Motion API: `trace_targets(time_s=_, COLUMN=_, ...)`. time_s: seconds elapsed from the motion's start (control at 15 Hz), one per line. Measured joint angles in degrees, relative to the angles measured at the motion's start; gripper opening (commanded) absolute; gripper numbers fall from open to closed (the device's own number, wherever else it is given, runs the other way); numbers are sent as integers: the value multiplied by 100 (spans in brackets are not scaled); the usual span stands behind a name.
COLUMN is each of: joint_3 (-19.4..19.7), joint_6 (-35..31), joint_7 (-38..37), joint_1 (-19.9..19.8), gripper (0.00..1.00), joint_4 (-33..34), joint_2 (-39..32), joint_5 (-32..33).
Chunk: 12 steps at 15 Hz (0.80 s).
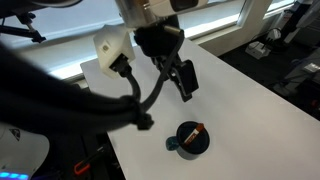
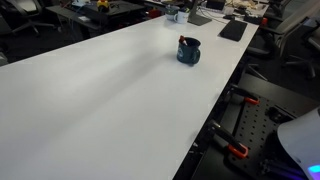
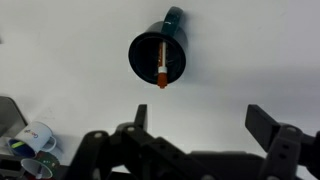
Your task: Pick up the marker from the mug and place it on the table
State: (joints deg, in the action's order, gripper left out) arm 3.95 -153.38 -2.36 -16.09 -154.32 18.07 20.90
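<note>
The dark blue-black mug (image 1: 189,138) stands on the white table (image 1: 250,120), also seen in an exterior view (image 2: 188,51) and from above in the wrist view (image 3: 160,54). The orange-red marker (image 3: 161,70) leans inside it, its tip poking over the rim; it also shows in an exterior view (image 1: 195,130). My gripper (image 1: 180,82) hangs above and behind the mug, open and empty. In the wrist view its two fingers (image 3: 200,118) are spread apart, with the mug above them in the picture.
The table's edge (image 2: 215,110) runs along one side, with chairs and desks beyond it. Two small mugs sit at the lower left of the wrist view. Black items (image 2: 232,30) lie at the far end of the table.
</note>
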Motion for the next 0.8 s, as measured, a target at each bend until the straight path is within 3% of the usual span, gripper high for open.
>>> trace_targets(time_s=0.6, joint_3=-291, joint_6=-86, joint_7=-783, joint_1=-26, gripper=100, joint_4=105, joint_2=-494, joint_5=963)
trace_targets(time_s=0.67, joint_3=-286, joint_6=-86, joint_7=-834, joint_1=-26, gripper=98, joint_4=150, joint_2=-590, joint_5=1004)
trace_targets(time_s=0.73, joint_3=-269, joint_6=-86, joint_7=-850, joint_1=-27, gripper=85, joint_4=201, joint_2=-687, joint_5=1009)
trace_targets(time_s=0.8, joint_3=-244, joint_6=-86, joint_7=-853, joint_1=-27, gripper=91, joint_4=257, joint_2=-784, joint_5=1009)
